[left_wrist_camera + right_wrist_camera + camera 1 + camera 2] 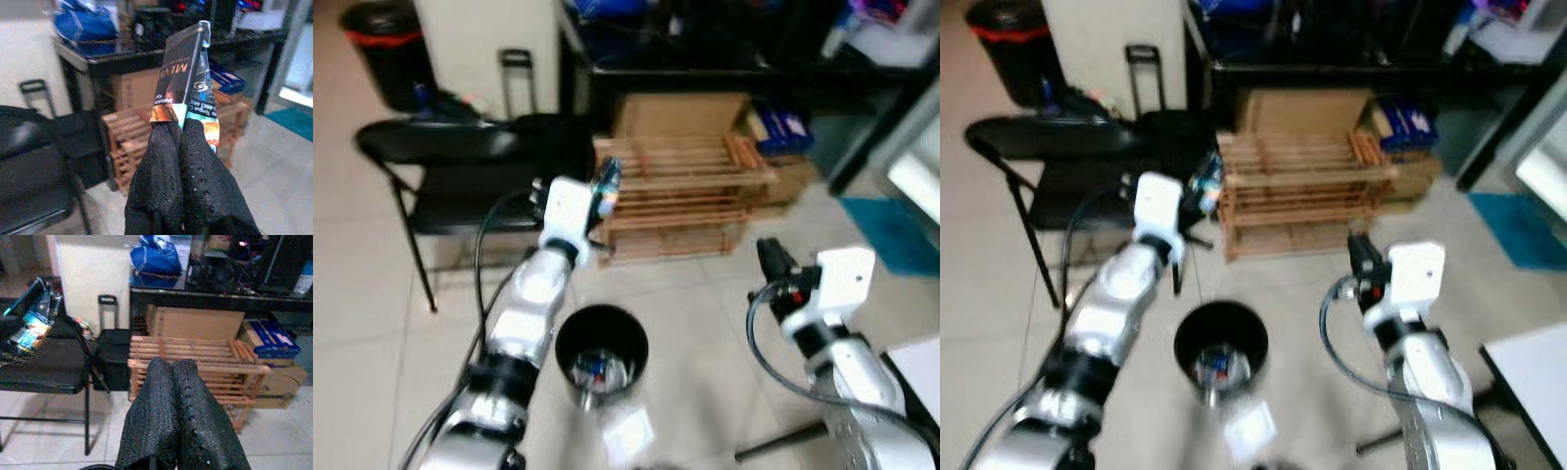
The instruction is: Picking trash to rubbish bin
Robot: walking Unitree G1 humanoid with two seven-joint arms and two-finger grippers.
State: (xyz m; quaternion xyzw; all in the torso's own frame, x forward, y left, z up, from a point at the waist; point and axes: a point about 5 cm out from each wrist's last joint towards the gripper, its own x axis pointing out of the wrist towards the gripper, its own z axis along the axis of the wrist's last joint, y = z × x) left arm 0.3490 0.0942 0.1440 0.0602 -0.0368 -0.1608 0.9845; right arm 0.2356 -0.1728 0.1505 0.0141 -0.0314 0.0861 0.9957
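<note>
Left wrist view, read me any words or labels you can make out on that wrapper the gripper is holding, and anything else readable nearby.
"MEVI": large letters on the dark wrapper pinched by the left gripper; the word is cut off.
Smaller lines on the wrapper: too blurred to read.
Blue boxes under the shelf: print too small to read.

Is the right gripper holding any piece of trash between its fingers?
No: in the right wrist view the right gripper has its two black fingers pressed together with nothing between them.

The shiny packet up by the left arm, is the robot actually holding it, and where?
Yes: left gripper pinches the snack wrapper by its bottom edge. Right gripper holds nothing.
</note>
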